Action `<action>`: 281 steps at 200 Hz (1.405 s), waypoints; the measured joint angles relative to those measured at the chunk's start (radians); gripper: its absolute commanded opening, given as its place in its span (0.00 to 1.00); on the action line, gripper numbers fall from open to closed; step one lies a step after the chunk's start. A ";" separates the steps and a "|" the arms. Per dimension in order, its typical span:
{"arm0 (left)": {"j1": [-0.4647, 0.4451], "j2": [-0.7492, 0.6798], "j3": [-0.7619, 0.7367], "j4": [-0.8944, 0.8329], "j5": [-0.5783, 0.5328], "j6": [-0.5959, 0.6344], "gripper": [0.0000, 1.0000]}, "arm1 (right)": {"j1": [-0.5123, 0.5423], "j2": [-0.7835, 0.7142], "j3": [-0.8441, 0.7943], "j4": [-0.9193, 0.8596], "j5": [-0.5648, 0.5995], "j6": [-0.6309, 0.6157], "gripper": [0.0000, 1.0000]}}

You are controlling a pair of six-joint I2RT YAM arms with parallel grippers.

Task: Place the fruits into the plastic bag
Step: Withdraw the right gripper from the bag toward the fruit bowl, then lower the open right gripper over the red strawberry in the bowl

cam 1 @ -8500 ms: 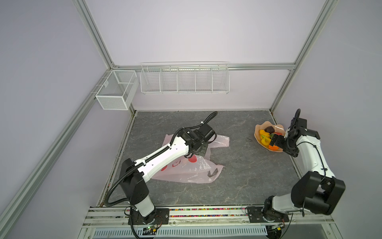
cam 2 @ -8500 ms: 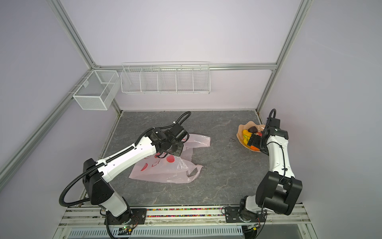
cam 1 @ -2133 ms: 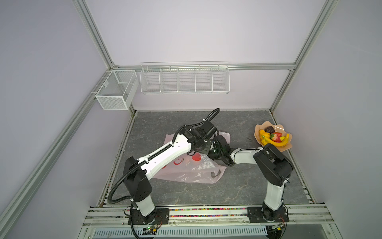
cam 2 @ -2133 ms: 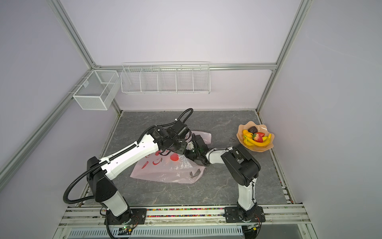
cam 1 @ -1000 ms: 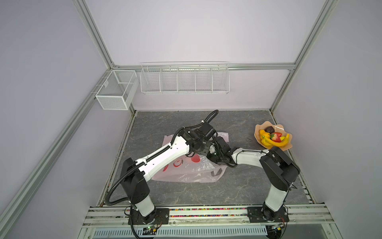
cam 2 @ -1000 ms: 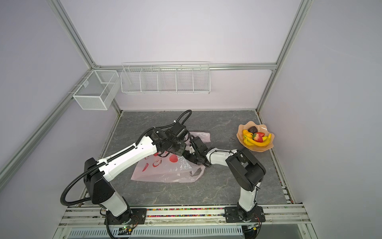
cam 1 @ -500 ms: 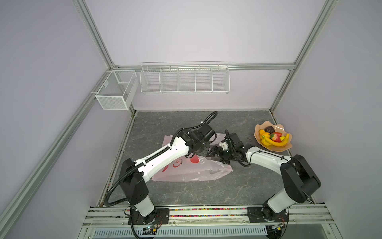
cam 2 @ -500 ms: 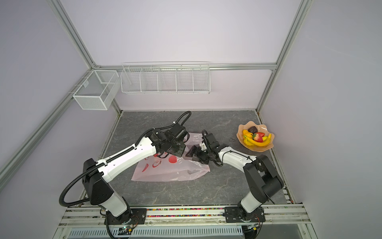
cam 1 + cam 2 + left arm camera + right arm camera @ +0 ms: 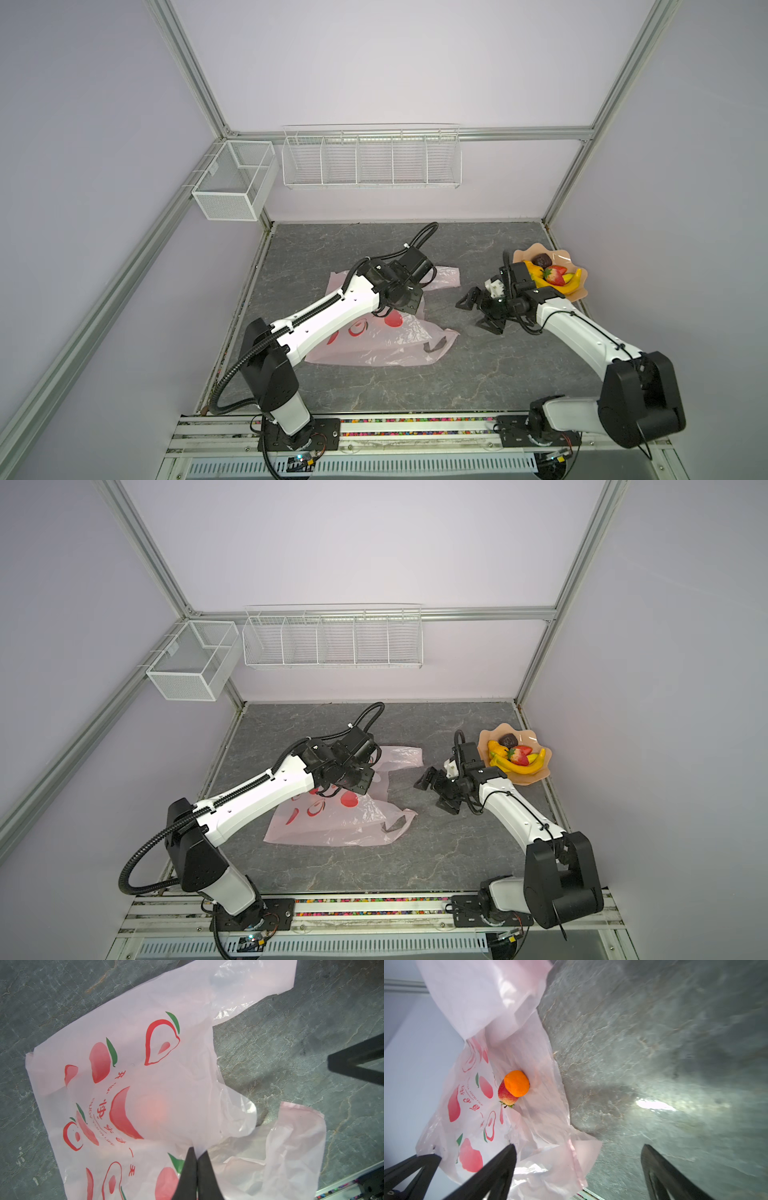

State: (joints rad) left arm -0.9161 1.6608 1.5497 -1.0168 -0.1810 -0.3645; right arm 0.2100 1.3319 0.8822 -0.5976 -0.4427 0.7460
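The pale-pink plastic bag (image 9: 374,340) (image 9: 332,820) lies left of the middle of the grey table. My left gripper (image 9: 197,1152) is shut on the upper film of its mouth, lifting it a little. Inside the bag lie a round orange (image 9: 517,1083) and a red strawberry (image 9: 505,1096); the orange shows as a glow (image 9: 153,1107) through the film. My right gripper (image 9: 478,313) (image 9: 435,796) (image 9: 578,1146) stands open and empty between bag and plate. The other fruits sit on the plate: yellow banana (image 9: 569,284), strawberry (image 9: 519,755), dark round one (image 9: 542,260).
The peach-coloured wavy plate (image 9: 575,293) (image 9: 536,777) sits at the table's right edge by the frame post. One white wire basket hangs on the back wall, another on the left wall. A metal rail (image 9: 415,428) runs along the front.
My right gripper has drawn back from the bag's mouth to the right, open and empty. The bag's near handle has settled on the table. The left gripper keeps its hold.
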 measured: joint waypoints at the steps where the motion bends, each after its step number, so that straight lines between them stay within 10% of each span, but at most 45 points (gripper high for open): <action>1: 0.000 0.000 0.000 0.000 0.000 0.000 0.00 | -0.006 -0.002 0.002 -0.005 0.001 -0.004 0.96; 142: 0.000 0.000 0.000 0.004 0.003 0.000 0.00 | -0.540 -0.063 0.121 -0.294 0.056 -0.333 0.90; 281: 0.000 0.000 -0.001 0.019 0.004 -0.005 0.00 | -0.690 0.193 0.487 -0.330 0.294 -0.364 0.76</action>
State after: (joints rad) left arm -0.9165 1.6608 1.5486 -0.9974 -0.1772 -0.3691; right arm -0.4805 1.5253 1.3693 -0.9272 -0.1482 0.3817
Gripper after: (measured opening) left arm 0.047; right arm 0.758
